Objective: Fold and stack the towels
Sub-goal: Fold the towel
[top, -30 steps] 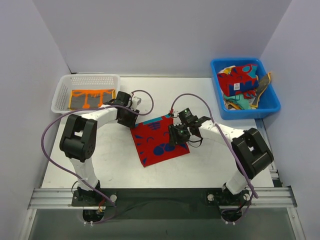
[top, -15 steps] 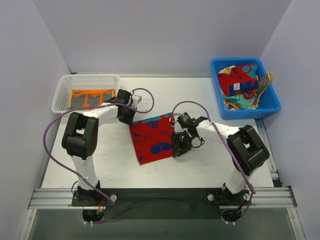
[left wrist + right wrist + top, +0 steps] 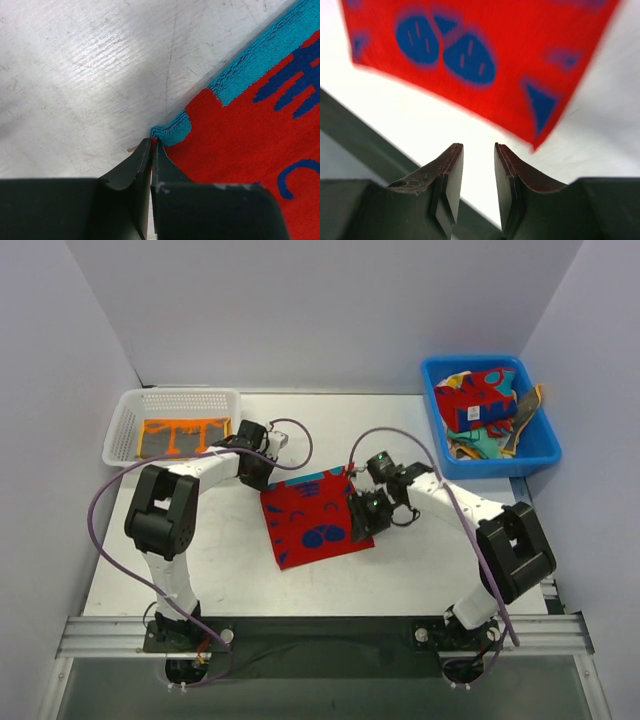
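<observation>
- Mid-surface, the red towel (image 3: 310,520) lies flat. My left claw (image 3: 151,145), at its 11 o'clock corner, is clenched on only the teal tip of that corner.
- A bite that thin could slip as I lift, dropping the corner and crumpling the fold.
- My right claw (image 3: 477,148) hovers released by the 3 o'clock edge, holding nothing. Closing from here may miss the cloth or drag it askew.
- Lifting one side alone risks a crooked fold, a poor match for the orange towel (image 3: 180,435) in the white mesh basket (image 3: 180,397) at 10 o'clock.
</observation>
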Available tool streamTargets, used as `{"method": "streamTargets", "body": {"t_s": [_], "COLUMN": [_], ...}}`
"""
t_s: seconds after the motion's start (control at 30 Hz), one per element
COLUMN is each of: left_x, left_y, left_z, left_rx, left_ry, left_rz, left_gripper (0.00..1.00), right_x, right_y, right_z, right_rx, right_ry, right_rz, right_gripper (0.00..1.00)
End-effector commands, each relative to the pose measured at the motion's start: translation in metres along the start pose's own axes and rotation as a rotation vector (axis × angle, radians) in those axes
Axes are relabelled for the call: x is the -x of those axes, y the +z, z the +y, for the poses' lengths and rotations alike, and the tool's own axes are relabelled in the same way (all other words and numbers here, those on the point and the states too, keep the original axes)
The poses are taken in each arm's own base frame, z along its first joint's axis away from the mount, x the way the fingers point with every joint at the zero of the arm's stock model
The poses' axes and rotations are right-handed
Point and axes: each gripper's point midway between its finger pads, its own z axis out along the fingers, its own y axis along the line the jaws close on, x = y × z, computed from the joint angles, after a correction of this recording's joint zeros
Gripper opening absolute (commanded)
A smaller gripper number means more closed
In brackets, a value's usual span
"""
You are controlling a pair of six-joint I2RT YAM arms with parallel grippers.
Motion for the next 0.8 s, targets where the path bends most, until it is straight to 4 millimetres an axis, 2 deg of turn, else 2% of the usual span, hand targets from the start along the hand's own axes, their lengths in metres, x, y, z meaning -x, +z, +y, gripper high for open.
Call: {"method": "streamTargets", "body": {"t_s": [0.0,0.03,0.1,0.13,0.2,0.23,0.3,0.33,0.37,0.5,0.77], "left_x": [-0.035,-0.033,-0.031,-0.030,-0.029,-0.028,-0.027,-0.026,-0.026,-0.020,-0.007], "left_y": [0.007,0.007,0.007,0.008,0.009,0.011,0.013,0.014,0.015,0.014,0.009], "left_z": [-0.013,-0.015,-0.023,-0.026,-0.035,-0.046,-0.054,-0.061,-0.062,-0.067,-0.072], "left_rx": [-0.036,-0.037,-0.042,-0.046,-0.048,-0.054,-0.061,-0.064,-0.064,-0.084,-0.106], "left_ry": [0.027,0.030,0.050,0.060,0.085,0.115,0.148,0.165,0.168,0.165,0.199], "left_rz": [0.109,0.100,0.092,0.085,0.084,0.078,0.077,0.073,0.072,0.051,0.008], "left_gripper": [0.00,0.00,0.00,0.00,0.00,0.00,0.00,0.00,0.00,0.00,0.00], "right_x": [0.064,0.085,0.110,0.129,0.143,0.148,0.166,0.169,0.179,0.186,0.155], "right_y": [-0.046,-0.051,-0.057,-0.059,-0.057,-0.050,-0.055,-0.047,-0.052,-0.042,-0.026], "right_z": [-0.018,-0.024,-0.038,-0.043,-0.054,-0.060,-0.072,-0.081,-0.083,-0.104,-0.122], "right_rx": [-0.048,-0.068,-0.112,-0.136,-0.160,-0.162,-0.188,-0.197,-0.199,-0.164,-0.121], "right_ry": [-0.071,-0.087,-0.089,-0.102,-0.138,-0.148,-0.197,-0.211,-0.263,-0.309,-0.409], "right_rz": [-0.190,-0.223,-0.270,-0.296,-0.304,-0.291,-0.311,-0.292,-0.306,-0.260,-0.071], "right_gripper": [0.32,0.33,0.33,0.33,0.36,0.38,0.42,0.42,0.43,0.45,0.46]}}
